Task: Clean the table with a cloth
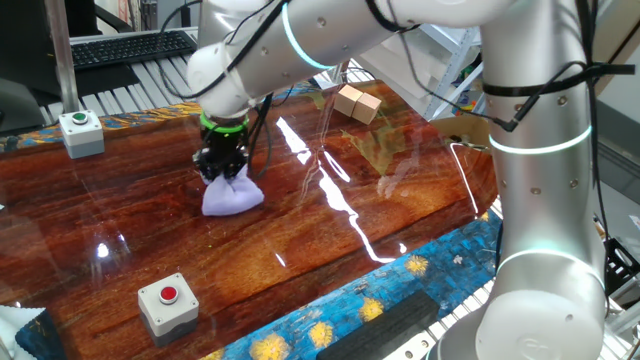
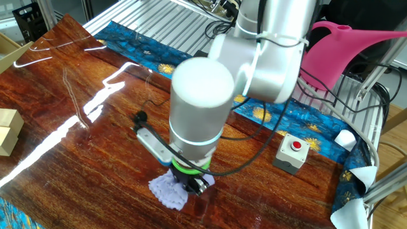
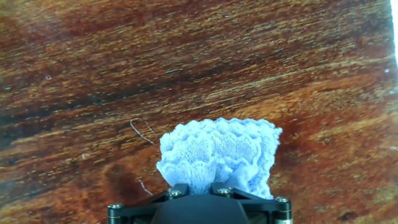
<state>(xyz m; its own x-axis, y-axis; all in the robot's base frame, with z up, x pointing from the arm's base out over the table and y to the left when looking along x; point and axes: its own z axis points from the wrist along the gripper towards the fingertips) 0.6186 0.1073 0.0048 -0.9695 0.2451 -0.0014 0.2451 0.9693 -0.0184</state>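
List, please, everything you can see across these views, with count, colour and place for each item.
table: one, glossy reddish-brown wood grain, blue flowered edge strip, under everything.
cloth: one, pale lavender, bunched on the tabletop beneath the gripper.
red-button box: one, grey; near the front edge in one fixed view, by the flowered strip in the other.
green-button box: one, grey, far left corner.
cardboard boxes: two, tan, far side of the table.
keyboard: one, black, behind the table.
watering can: one, pink, off the table.
arm: one, white.
gripper: one, black, shut on the cloth.
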